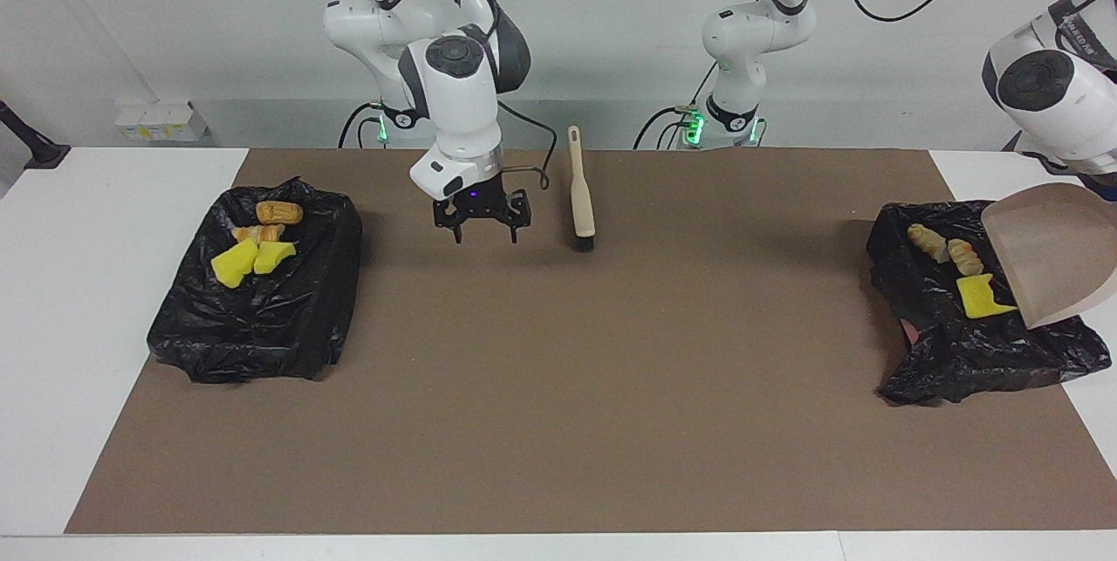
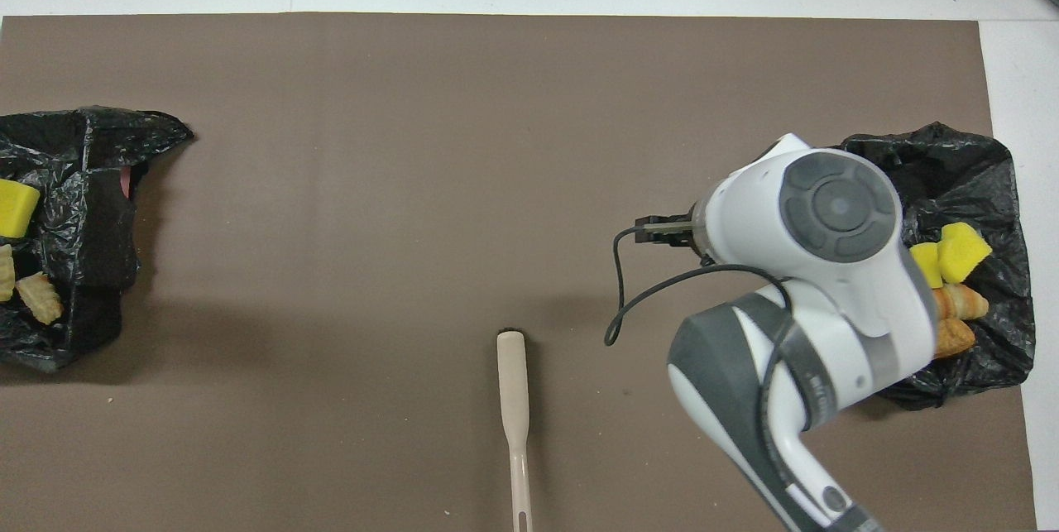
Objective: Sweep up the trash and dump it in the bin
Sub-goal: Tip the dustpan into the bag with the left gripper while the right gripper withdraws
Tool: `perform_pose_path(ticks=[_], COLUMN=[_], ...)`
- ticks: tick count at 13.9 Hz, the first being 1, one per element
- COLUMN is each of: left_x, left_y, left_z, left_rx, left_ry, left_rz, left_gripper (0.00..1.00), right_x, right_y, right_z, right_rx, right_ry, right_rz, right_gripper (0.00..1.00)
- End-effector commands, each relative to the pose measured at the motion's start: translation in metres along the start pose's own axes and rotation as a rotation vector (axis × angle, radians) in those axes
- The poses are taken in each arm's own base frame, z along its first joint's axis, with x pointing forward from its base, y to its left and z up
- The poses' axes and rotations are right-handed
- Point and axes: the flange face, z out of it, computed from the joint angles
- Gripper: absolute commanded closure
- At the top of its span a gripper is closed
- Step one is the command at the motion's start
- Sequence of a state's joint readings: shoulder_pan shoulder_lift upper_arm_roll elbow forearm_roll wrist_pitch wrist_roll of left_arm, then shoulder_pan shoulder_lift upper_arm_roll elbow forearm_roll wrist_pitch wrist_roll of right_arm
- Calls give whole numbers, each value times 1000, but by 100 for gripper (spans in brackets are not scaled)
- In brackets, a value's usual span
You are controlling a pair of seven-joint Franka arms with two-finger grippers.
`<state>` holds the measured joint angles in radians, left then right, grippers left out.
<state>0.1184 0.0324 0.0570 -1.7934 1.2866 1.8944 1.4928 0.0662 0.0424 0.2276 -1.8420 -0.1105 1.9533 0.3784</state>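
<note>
A: The table [image 1: 558,421] is noted first, with a brown mat over it. One black-lined bin [image 1: 253,308] sits at the right arm's end, another bin [image 1: 951,343] at the left arm's end.

B: The dustpan [image 1: 1051,251] is seen tipped steeply over that second bin. The left gripper is hidden past the frame's edge; its jaws are taken as clamped on the dustpan's handle, though the grip itself is not shown.

A: The right gripper [image 1: 483,232] hangs over the mat, jaws wide and empty. The brush [image 1: 580,194] lies on the mat beside it, untouched.

B: Trash: a yellow sponge chunk [image 1: 982,297] and two bread pieces [image 1: 947,249] are already in the liner below the pan; more trash [image 1: 257,242] lies in the first bin.

A: Judgement: the tilt should be held over the bin's middle until the pan is confirmed bare, then levelled before lifting away.
</note>
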Motion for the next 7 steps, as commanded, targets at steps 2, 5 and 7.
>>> perform_pose_path(ticks=[2, 5, 7], left_x=[-11, -13, -13], left_y=[8, 9, 8], left_z=[-36, -48, -66], left_rx=[-41, -34, -45], left_ry=[-123, -96, 27], left_rz=[-32, -54, -107], left_gripper=[100, 100, 100], right_x=[12, 4, -2], right_y=[82, 143, 177], right_z=[-51, -73, -91], right_rx=[-10, -6, -1], right_ry=[-14, -23, -42], right_rz=[24, 68, 35], right_gripper=[0, 0, 0])
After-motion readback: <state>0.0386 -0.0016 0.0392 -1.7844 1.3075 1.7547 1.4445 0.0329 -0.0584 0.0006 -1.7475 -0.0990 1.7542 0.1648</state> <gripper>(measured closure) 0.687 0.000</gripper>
